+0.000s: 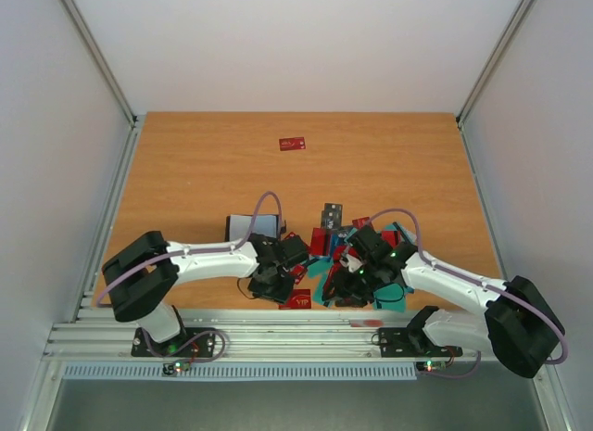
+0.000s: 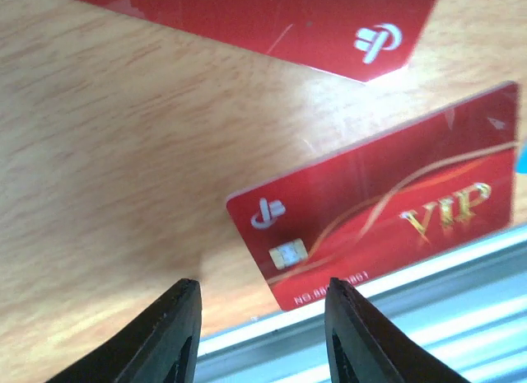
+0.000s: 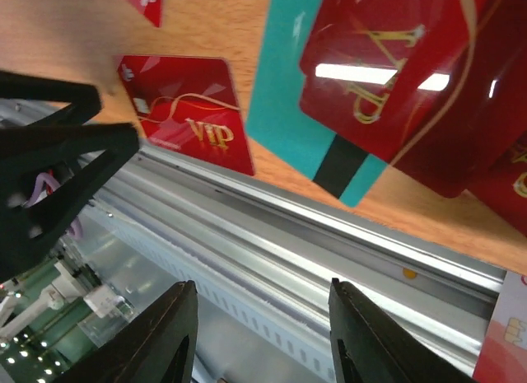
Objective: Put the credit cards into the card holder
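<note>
Several red and teal credit cards (image 1: 341,253) lie in a heap at the table's front middle. One red VIP card (image 1: 299,299) lies at the front edge. In the left wrist view it (image 2: 379,226) lies just beyond my fingertips, and it also shows in the right wrist view (image 3: 193,111). My left gripper (image 1: 280,287) is open and empty, low over the wood beside that card (image 2: 263,317). My right gripper (image 1: 346,290) is open and empty over the front rail (image 3: 262,317). A black case with a grey inside, probably the card holder (image 1: 254,225), lies behind the left gripper.
A single red card (image 1: 292,144) lies far back. The aluminium rail (image 3: 329,235) runs along the front table edge. In the right wrist view a teal card with a black stripe (image 3: 296,95) and a red VIP card (image 3: 395,78) overlap. The left gripper's black fingers (image 3: 49,152) show at its left.
</note>
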`<state>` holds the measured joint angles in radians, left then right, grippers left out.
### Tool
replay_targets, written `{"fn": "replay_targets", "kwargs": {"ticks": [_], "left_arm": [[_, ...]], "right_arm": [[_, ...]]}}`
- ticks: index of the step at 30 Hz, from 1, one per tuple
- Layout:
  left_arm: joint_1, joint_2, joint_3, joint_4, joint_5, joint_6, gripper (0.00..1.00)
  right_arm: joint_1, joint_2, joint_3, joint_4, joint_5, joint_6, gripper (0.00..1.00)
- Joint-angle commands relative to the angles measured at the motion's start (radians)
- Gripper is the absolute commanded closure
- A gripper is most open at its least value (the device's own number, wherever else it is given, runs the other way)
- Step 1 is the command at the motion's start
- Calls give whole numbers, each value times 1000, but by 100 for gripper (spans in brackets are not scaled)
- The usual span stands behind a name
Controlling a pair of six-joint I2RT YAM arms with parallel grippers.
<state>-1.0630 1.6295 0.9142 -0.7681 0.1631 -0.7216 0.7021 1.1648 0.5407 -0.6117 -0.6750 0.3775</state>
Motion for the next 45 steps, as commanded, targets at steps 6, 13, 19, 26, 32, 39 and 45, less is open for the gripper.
{"fn": "replay_targets", "kwargs": {"ticks": [6,13,19,26,32,39,45], "left_arm": [[1,-65,60,-25,7,43,56],[12,51,109,18,10,98,56],[12,104,160,43,4,122,56],[12,149,174,71,4,150,56],[11,180,149,87,32,163,56],[-6,167,90,125,85,146,56],[-11,154,61,146,106,111,56]], "right_arm": [[63,-33,-144,294,-3,238,51],[116,-22,-178,359,33,305,50],[170,-18,-196,401,64,346,50],[217,-5,-250,503,95,410,47],[221,1,-280,571,114,435,43],[221,77,-314,744,120,460,42],[223,173,-355,938,112,518,41]]}}
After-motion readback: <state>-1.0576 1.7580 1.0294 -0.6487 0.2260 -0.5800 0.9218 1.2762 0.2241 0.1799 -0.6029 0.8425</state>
